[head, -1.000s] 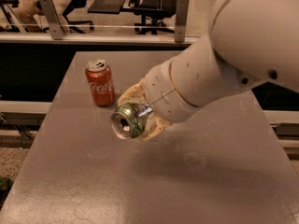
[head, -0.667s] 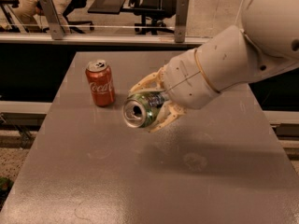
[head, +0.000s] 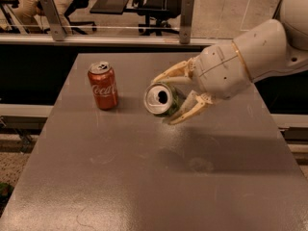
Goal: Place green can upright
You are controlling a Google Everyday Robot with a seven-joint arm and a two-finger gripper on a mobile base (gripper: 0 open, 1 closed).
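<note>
The green can (head: 162, 99) is held on its side above the grey table (head: 144, 177), its silver top with the pull-tab opening facing the camera. My gripper (head: 167, 97) comes in from the right on the white arm and is shut on the can, one finger above it and one finger (head: 190, 110) below. The can hangs over the table's middle, to the right of the red Coca-Cola can.
A red Coca-Cola can (head: 103, 85) stands upright on the table at the left. Behind the table runs a rail with metal posts (head: 186, 20), and office chairs (head: 159, 4) stand beyond it. The table's right edge lies under my arm.
My gripper has carried the green can to the right and a little up, away from the Coca-Cola can. The can still lies sideways in the grip.
</note>
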